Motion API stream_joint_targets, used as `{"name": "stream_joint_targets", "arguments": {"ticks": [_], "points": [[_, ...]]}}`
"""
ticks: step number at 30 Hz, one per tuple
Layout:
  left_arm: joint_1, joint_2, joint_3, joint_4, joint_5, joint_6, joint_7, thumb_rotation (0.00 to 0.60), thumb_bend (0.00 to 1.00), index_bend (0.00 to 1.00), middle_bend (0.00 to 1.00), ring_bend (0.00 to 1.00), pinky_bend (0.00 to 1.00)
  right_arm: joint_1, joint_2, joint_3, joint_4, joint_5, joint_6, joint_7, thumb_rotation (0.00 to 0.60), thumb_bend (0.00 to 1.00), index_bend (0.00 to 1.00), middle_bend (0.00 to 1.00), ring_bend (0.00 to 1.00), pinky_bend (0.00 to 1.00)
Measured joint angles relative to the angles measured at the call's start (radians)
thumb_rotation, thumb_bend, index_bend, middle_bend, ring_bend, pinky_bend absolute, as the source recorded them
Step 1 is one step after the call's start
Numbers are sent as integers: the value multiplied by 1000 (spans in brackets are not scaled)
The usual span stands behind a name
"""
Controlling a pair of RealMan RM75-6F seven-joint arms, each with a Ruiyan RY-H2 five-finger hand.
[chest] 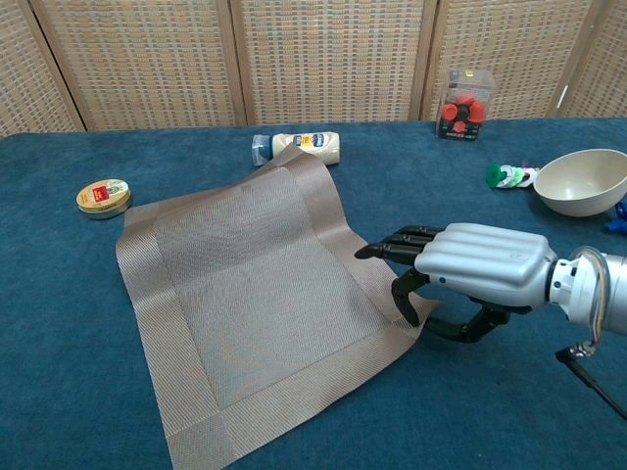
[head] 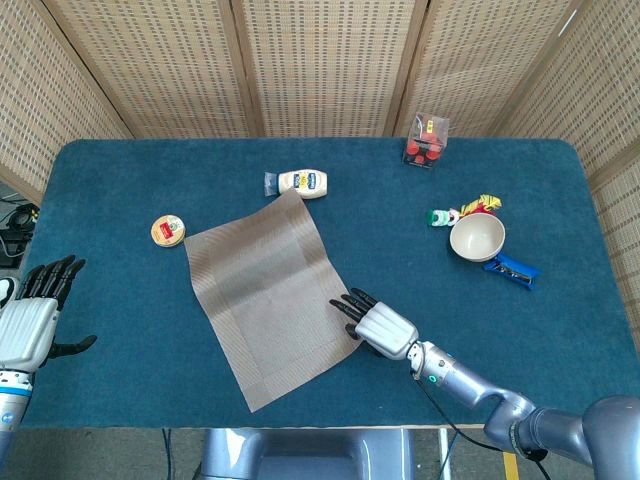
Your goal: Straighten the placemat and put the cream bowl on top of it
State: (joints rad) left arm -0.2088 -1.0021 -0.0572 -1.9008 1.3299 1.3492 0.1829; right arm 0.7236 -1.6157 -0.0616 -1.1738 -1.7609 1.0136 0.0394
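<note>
1. Right hand (head: pixel 381 328), seen from the head view, rested palm-down at the placemat's (head: pixel 265 295) 4 o'clock edge, its dark fingers (head: pixel 352 304) reaching onto the weave; whether the thumb pinched the edge from below could not be told here. The placemat lay skewed, one corner pointing toward 12 o'clock near the mayonnaise bottle (head: pixel 303 183). The cream bowl (head: pixel 477 237) sat well apart at 2 o'clock from the mat, beside a blue packet (head: pixel 513 268). The left hand (head: pixel 32 320) hovered off the table's 9 o'clock side, fingers spread, holding nothing.

2. From the chest view, the right hand (chest: pixel 468 276) showed fingers (chest: pixel 400 242) curled over the mat's (chest: pixel 250 294) near right corner, thumb tucked low beside it; a true pinch could not be confirmed. That corner looked slightly lifted and rippled. The bowl (chest: pixel 582 181) stood at 3 o'clock, untouched.

3. Risk, as I judged it: with a loose hold, the fingers might have slid and bunched the mat rather than turning it. Its far corner could also have nudged the bottle (chest: pixel 299 148).
</note>
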Motion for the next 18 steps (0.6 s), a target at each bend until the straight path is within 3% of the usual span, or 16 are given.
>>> {"name": "stream_joint_targets", "arguments": {"ticks": [10,18], "points": [[0,0,2,0,11,-3,1,600,0,0,0,0,0,-7,-4,-34,26,-35,48,21,600,656,697,1,0,0],[-1,0,2,2,12,-7,1,600,0,0,0,0,0,-28,39,-94,27,-133,176,30,600,643,705,39,0,0]]}}
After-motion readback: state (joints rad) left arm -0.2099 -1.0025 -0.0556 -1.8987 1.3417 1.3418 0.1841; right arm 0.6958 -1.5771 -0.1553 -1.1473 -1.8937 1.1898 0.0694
